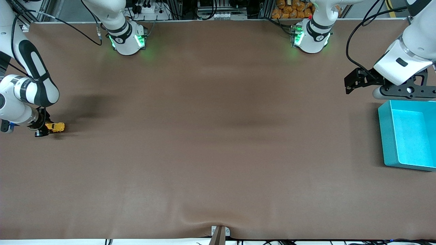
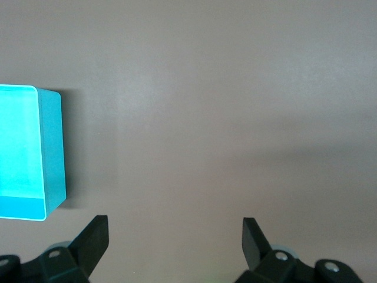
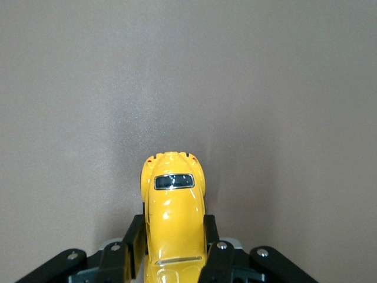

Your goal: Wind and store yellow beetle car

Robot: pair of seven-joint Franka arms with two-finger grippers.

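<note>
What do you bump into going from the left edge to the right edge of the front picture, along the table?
Right gripper shut on the car → bare table → left gripper, open, waiting over the table beside the bin → bin.

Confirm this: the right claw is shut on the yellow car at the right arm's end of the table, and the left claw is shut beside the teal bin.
One thing is wrong: the left claw is open, as the left wrist view shows. The rest holds: the right claw is shut on the yellow car, and the left claw is beside the teal bin.
</note>
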